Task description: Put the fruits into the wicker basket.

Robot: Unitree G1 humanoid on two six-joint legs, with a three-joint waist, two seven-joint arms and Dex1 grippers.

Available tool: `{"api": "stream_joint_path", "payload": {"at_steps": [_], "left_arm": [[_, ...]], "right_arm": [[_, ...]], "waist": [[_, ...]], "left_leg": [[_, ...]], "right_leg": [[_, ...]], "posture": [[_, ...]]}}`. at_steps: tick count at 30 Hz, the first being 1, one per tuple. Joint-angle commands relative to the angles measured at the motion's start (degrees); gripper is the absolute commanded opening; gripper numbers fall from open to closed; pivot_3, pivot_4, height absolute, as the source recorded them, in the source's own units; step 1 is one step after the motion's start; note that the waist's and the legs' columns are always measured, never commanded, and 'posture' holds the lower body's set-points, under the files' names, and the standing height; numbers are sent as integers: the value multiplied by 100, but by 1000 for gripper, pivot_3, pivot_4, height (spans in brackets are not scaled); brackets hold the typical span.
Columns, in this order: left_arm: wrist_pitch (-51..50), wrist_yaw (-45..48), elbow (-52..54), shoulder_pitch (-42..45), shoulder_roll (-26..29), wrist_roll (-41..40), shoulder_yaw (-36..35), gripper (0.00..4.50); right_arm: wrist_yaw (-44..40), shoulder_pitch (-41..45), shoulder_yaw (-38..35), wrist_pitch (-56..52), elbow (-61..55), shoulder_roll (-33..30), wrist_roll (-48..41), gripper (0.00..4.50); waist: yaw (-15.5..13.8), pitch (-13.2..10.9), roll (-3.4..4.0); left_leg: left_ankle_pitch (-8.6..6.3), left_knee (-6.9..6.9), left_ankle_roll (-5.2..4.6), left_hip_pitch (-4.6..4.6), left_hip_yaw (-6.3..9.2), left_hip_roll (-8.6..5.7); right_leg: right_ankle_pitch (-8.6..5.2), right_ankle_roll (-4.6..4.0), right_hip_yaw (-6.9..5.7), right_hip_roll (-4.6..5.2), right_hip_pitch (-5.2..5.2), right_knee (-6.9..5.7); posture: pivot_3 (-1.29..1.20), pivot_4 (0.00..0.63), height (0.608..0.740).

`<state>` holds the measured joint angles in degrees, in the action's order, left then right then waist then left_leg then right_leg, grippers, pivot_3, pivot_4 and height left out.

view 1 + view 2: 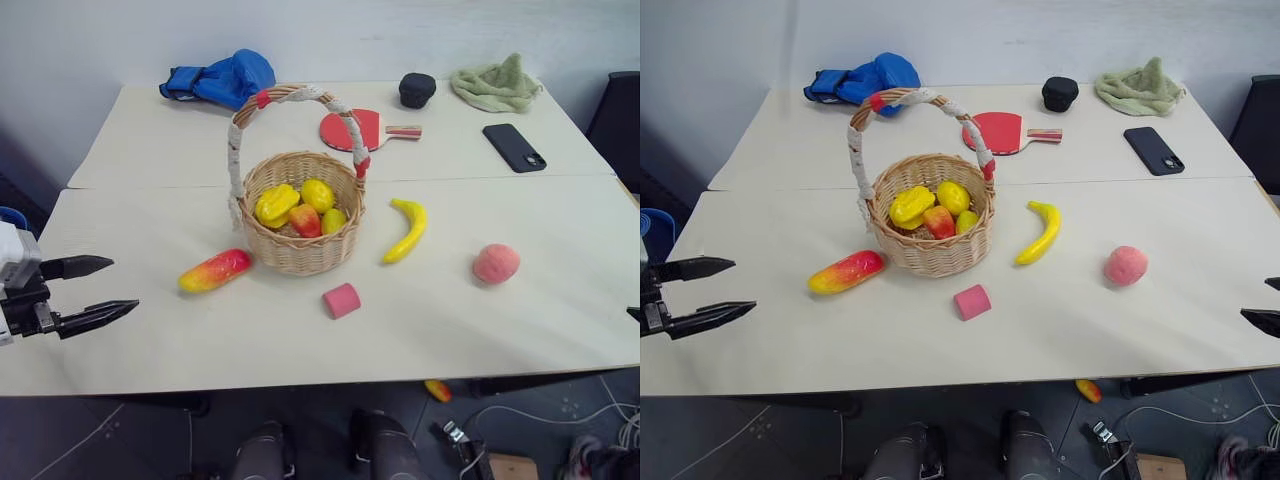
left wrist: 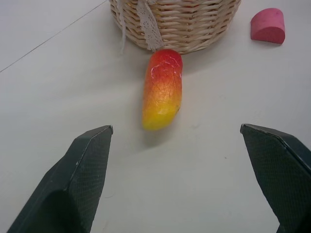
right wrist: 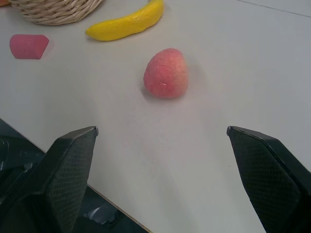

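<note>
Nearest the camera, the left gripper [image 1: 100, 290] hangs over the near left edge of the pale surface [image 1: 520, 320], its two black fingers spread wide and empty; the right gripper [image 3: 163, 145] waits at the near right edge with its fingers just as far apart, also holding nothing. Beyond them, in the middle of the surface, stands the wicker basket [image 1: 300, 250] with its tall corded handle, already carrying several yellow and red toy fruits. Three fruits lie outside it: the banana [image 1: 407, 230] just beside the basket on the right, the mango [image 1: 215, 270] at its left foot with its red end close under the woven wall, and the peach [image 1: 496, 263] well apart to the right. A small pink block [image 1: 341, 300] sits in front of the basket, between mango and banana. The mango lies straight ahead of the left fingers, the peach straight ahead of the right ones. The likely trouble is the peach rolling away if a finger nudges it before both close, the mango being pushed under the basket, or an arm catching the arched handle and tipping the basket during the drop.
</note>
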<state>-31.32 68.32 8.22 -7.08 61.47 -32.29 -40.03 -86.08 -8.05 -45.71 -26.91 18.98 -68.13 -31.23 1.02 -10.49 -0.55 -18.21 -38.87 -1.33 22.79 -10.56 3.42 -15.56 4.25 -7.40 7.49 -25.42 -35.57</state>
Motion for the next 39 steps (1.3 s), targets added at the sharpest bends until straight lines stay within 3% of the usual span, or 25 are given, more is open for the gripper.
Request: {"api": "stream_joint_path", "payload": {"at_steps": [1, 17, 23, 28, 33, 39], "left_arm": [[45, 91, 71, -66, 146, 41, -235, 4422], [-26, -11, 109, -3, 116, 110, -88, 4422], [-296, -100, 92, 395, 172, -59, 181, 4422], [-605, 81, 541, 828, 185, -511, 566, 4422], [-700, 388, 1222, 1275, 390, -839, 1251, 4422], [-583, 569, 1495, 1750, 524, -849, 1869, 4422]], "right_arm": [[-129, 18, -114, 80, 69, -196, 43, 4431], [-32, 94, -66, 150, 169, -223, 153, 4431], [155, 225, -33, 212, 9, -148, 161, 4431], [448, 295, 80, -628, -1562, 156, -511, 4431], [1521, 638, 1165, -1317, -3830, 938, -1316, 4431], [2745, 1368, 3475, -732, -4809, 1953, -243, 4431]], "waist": [[10, 0, 0], [69, 0, 0], [64, 0, 0], [59, 0, 0], [69, 2, -7], [60, 2, -6]], "left_leg": [[0, 0, 0, 0, 0, 0], [0, 0, 1, -9, -15, 2], [0, -1, 1, -13, -20, 2], [1, 0, 2, -22, -27, 3], [0, -2, 15, -32, -34, 15], [-1, 2, 21, -42, -63, 13]], "right_leg": [[0, 0, 0, 0, 0, 0], [0, -1, 13, -1, -2, -7], [0, -1, 18, -2, -1, -11], [0, -1, 37, -3, 0, -22], [-2, -4, 72, -13, 1, -32], [-3, -6, 85, -45, -8, -38]], "posture": [[0, 150, 740], [0, 150, 740], [0, 150, 740], [0, 150, 740], [0, 150, 740], [0, 150, 740]]}}
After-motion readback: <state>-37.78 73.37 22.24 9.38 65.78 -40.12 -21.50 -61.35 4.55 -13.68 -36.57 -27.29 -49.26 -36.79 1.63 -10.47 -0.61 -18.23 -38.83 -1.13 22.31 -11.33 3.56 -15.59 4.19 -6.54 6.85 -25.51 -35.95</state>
